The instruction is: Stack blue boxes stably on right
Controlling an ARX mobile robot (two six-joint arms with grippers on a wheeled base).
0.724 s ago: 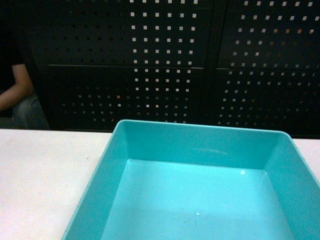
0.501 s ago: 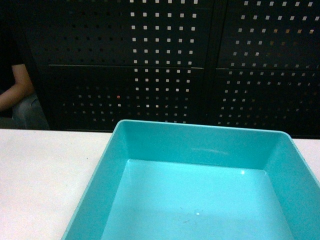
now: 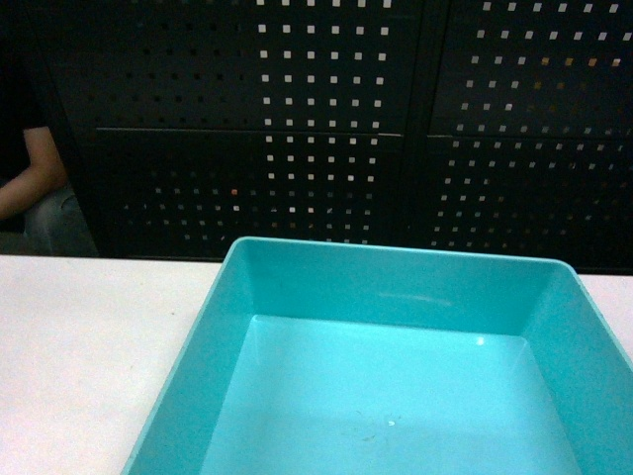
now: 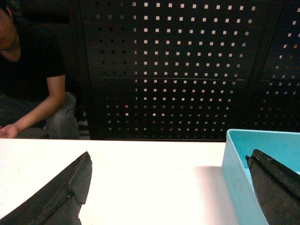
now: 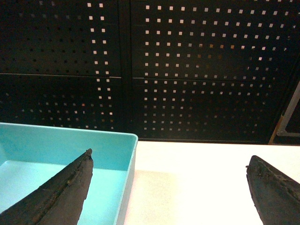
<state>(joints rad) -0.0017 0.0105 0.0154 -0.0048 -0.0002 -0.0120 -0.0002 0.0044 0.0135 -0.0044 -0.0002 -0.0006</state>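
Both pairs of dark fingers stood spread wide, gripping nothing. On the left gripper, one finger hung over the bare white table, while the other finger sat above the inside of the blue box, so the box's left wall lay between the two. The right gripper mirrored that: its left finger was over the box's interior and its right finger over open tabletop, the box's right wall running between them. Whether any finger actually touched the plastic, I couldn't tell.

From the head view the blue box sat low and somewhat right of centre on the table, mouth up, its smooth turquoise floor showing only a glint of light. Its near edge ran out of the picture. Neither arm showed in that view.

Behind the table stood a black perforated panel. A person in a dark shirt sat off to the far left, one forearm reaching down toward the table edge.
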